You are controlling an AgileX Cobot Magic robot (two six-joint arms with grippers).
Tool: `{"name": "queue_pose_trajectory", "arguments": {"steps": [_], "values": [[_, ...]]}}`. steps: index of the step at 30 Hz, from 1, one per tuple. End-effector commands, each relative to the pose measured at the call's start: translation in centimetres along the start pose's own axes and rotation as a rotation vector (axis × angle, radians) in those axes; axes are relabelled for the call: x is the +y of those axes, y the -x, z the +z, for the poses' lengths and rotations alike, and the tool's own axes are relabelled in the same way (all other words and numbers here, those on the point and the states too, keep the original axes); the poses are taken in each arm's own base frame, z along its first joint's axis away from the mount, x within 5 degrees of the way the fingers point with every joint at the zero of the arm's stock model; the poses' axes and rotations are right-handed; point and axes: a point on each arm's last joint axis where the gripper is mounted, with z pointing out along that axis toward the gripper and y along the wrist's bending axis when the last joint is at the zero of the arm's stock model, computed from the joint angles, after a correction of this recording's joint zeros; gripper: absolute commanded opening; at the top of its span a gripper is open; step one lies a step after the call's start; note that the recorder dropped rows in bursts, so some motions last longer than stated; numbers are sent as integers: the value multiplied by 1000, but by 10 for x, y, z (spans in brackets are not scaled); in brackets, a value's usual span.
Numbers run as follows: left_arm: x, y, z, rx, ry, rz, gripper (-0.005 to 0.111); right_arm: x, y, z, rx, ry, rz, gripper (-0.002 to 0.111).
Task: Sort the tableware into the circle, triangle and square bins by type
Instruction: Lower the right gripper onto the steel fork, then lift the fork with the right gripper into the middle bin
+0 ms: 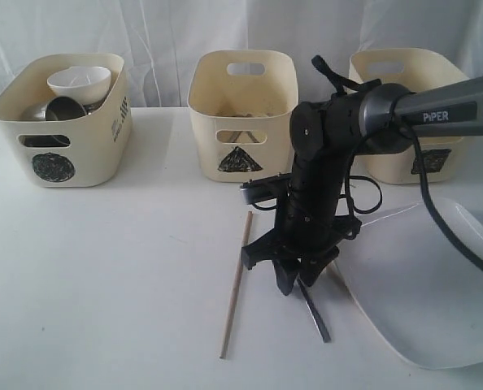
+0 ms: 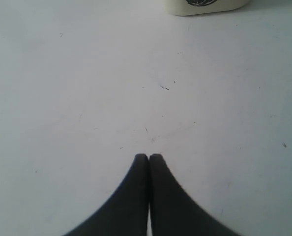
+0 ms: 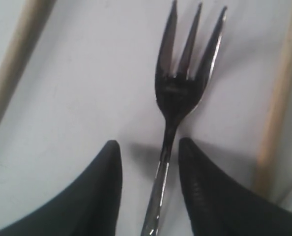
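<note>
Fork (image 3: 178, 93) lies flat on the worktop (image 1: 103, 268), between two chopsticks (image 3: 13, 64), just left of the white plate (image 1: 420, 301). Right gripper (image 3: 148, 145) jaws stand released, straddling its handle; left gripper (image 2: 149, 157) jaws are clenched, empty.

A black claw (image 3: 148, 147) is hanging open over a white table (image 3: 87, 88), its two fingers straddling the handle of a steel fork (image 3: 178, 93) whose three tines are pointing away. One wooden chopstick (image 3: 15, 64) and a second chopstick (image 3: 278, 93) are lying either side.
</note>
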Motion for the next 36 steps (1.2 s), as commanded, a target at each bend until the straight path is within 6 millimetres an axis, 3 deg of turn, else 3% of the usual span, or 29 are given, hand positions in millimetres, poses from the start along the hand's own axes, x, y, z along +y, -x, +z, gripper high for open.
{"name": "queue_pose_trajectory", "arguments": {"steps": [1, 7, 12, 15, 18, 23, 28, 32, 36], "values": [[-1, -1, 1, -1, -12, -3, 0, -2, 1, 3, -11, -10, 0, 34], [-1, -1, 1, -1, -12, -3, 0, -2, 4, 2, -42, -13, 0, 2], [-1, -1, 1, -1, -12, -3, 0, 0, 6, 2, -62, 13, 26, 0], [-1, -1, 1, -1, -12, -3, 0, 7, 8, -11, -81, 67, 15, 0], [-1, -1, 1, -1, -12, -3, 0, 18, 12, -41, -155, 148, -34, 0], [-1, -1, 1, -1, -12, -3, 0, 29, 24, -118, -417, 227, -88, 0], [-1, -1, 1, -1, -12, -3, 0, 16, 38, -187, -762, 290, -101, 0], [-1, -1, 1, -1, -12, -3, 0, -10, 54, -206, -1016, 280, -55, 0], [-1, -1, 1, -1, -12, -3, 0, -32, 75, -201, -1203, 209, 48, 0]]}}
